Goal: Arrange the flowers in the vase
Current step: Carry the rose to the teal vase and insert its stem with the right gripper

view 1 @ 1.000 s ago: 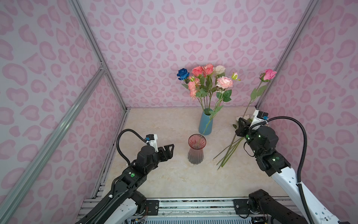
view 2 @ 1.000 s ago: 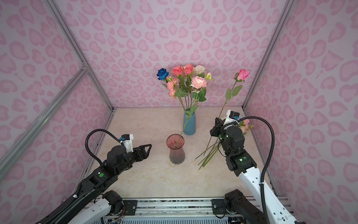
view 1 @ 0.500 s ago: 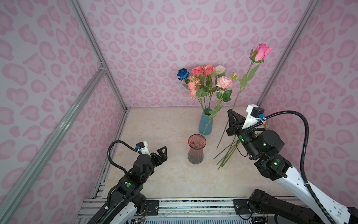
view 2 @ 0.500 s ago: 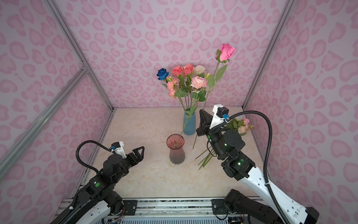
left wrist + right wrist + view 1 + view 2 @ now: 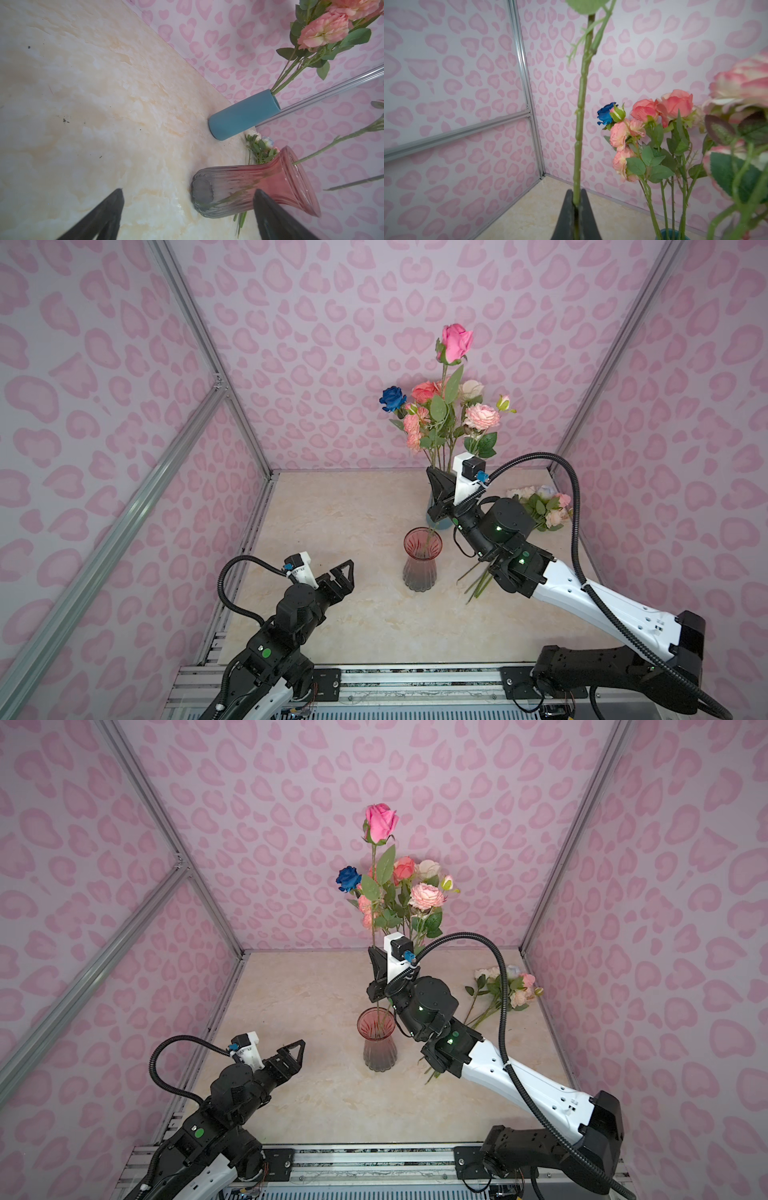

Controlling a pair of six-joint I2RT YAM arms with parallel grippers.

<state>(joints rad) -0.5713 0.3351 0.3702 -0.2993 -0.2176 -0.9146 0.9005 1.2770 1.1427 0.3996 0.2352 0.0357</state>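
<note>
The right jaws pinch the knobbly green stem (image 5: 580,116) of a pink rose (image 5: 456,342), held upright with its foot above the ribbed, flared red glass vase (image 5: 420,568). The left jaws stand spread above the marbled cream worktop (image 5: 353,510). Other flowers (image 5: 440,414) fill a smooth blue vase (image 5: 245,115); loose blooms (image 5: 540,506) lie on the worktop.

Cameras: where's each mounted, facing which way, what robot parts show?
Both top views: high at the front, looking down and back across the table; both arms, left tool, right tool.
Left wrist: low on the left arm, facing the pink glass vase and blue vase; its open fingers show.
Right wrist: looks up the pink rose stem toward the back corner; fingers clamped on it.
Shared: all show the blue vase's bouquet.
</note>
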